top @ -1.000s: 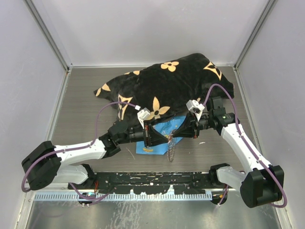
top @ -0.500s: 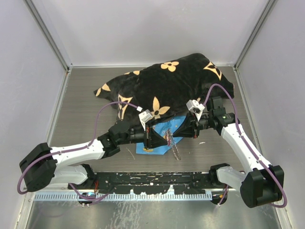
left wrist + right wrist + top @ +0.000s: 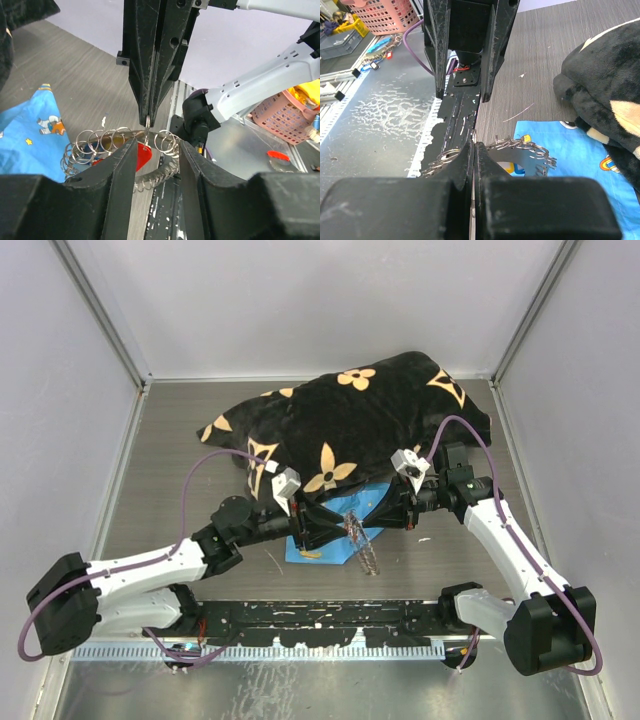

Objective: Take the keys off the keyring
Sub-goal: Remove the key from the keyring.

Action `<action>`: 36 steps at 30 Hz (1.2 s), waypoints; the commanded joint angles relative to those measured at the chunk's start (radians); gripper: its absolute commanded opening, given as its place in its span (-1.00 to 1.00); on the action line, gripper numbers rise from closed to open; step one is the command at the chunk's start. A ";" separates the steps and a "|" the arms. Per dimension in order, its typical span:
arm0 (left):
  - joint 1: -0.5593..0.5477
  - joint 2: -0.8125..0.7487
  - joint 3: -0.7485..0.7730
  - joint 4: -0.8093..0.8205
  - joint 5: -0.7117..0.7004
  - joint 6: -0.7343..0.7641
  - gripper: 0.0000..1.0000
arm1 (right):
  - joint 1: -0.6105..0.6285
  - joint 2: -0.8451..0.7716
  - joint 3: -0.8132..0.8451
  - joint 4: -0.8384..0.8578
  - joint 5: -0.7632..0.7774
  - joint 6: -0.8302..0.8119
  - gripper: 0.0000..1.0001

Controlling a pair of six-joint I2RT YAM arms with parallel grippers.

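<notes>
Down at the middle of the worktop the two arms meet nose to nose over the blue cloth. The right tool is pinched tight, its fingers pressed flat together, and caught at their very tips is the keyring, a coil of thin silvery loops that curves away to either side of the grip and hangs above the cloth's near edge. From the left wrist view the right tool comes down from above like a dark wedge, nipping one small loop at its point. Facing it, the left tool has its jaws standing apart, a clear gap between the two black fingers, gripping nothing. In that gap a key with a red head dangles from the loops, close against the left-hand finger; whether it touches I can't tell. More loops fan out to the left over the cloth. Behind it all lies the black blanket with pale flower shapes, heaped across the back of the worktop, its front edge just beside the cloth.
</notes>
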 commanded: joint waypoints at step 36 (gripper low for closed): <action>-0.024 0.236 0.078 0.254 0.017 -0.017 -0.58 | -0.001 -0.016 0.006 0.028 -0.065 0.009 -0.98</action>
